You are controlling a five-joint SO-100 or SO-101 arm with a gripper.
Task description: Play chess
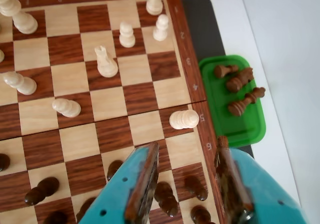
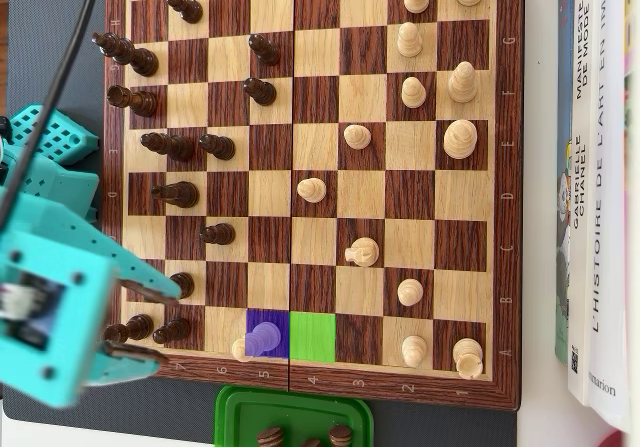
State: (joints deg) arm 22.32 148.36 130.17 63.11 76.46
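A: Logging the tool [image 1: 186, 184] first. Wrist view: two teal jaws spread apart at the near edge, nothing between them, so released. It hangs over the near right corner of the chessboard [image 1: 125, 96], above the dark pieces there.

B: Overhead view agrees? The arm [image 2: 50, 317] sits at the left edge, tool [image 2: 135, 319] reaching onto the board's near left corner among the dark pawns.

A: Yes. Jaws parted, no piece held.

B: Nearest light piece?

A: A light piece [image 1: 184, 119] on a dark square by the right border in the wrist view, just beyond the jaws, apart from them. In the overhead view the same piece [image 2: 241, 347] stands in the nearest row on a square tinted purple [image 2: 268, 333]; the square to its right is tinted green [image 2: 312, 335].

B: Captured material?

A: Green tray [image 1: 235, 131] beside the board's right edge in the wrist view, three dark pieces [image 1: 240, 78] lying in it. Overhead, the tray [image 2: 240, 412] is at the near edge, partly cut off.

B: Rest of the position?

A: Dark pieces fill the left part overhead, light ones the right, with a light knight [image 2: 362, 252] near centre. Books [image 2: 600, 167] lie on the worktop at far right.
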